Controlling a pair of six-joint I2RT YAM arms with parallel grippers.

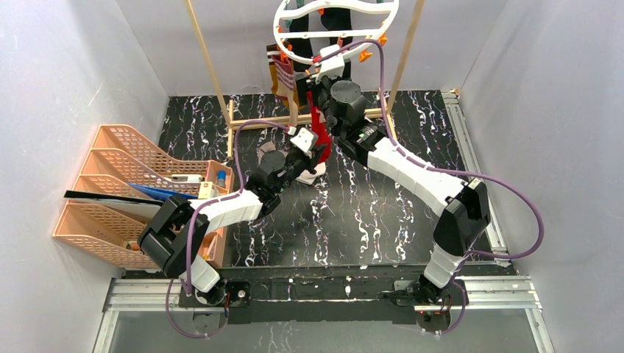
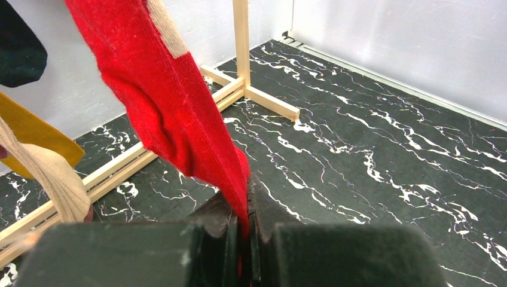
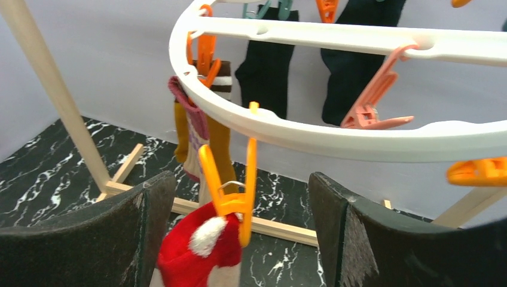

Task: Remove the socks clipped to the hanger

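The round white hanger (image 1: pixel 335 29) hangs at the top centre, its ring also in the right wrist view (image 3: pixel 287 128). A red sock (image 1: pixel 318 125) hangs from an orange clothespin (image 3: pixel 230 191); its red and white cuff (image 3: pixel 200 251) is in the pin. My left gripper (image 2: pixel 245 233) is shut on the sock's lower end (image 2: pixel 173 107). My right gripper (image 3: pixel 239 227) is open, its fingers (image 3: pixel 335 221) either side of the pin and cuff. Mustard (image 3: pixel 221 143), striped (image 3: pixel 194 128) and dark socks (image 3: pixel 266 66) hang behind.
A wooden rack frame (image 1: pixel 294 121) stands under the hanger, its posts rising left (image 1: pixel 210 62) and right (image 1: pixel 405 51). An orange file rack (image 1: pixel 125 184) with papers stands at the left. A pale sock (image 1: pixel 309 173) lies on the black marbled table (image 1: pixel 368 213).
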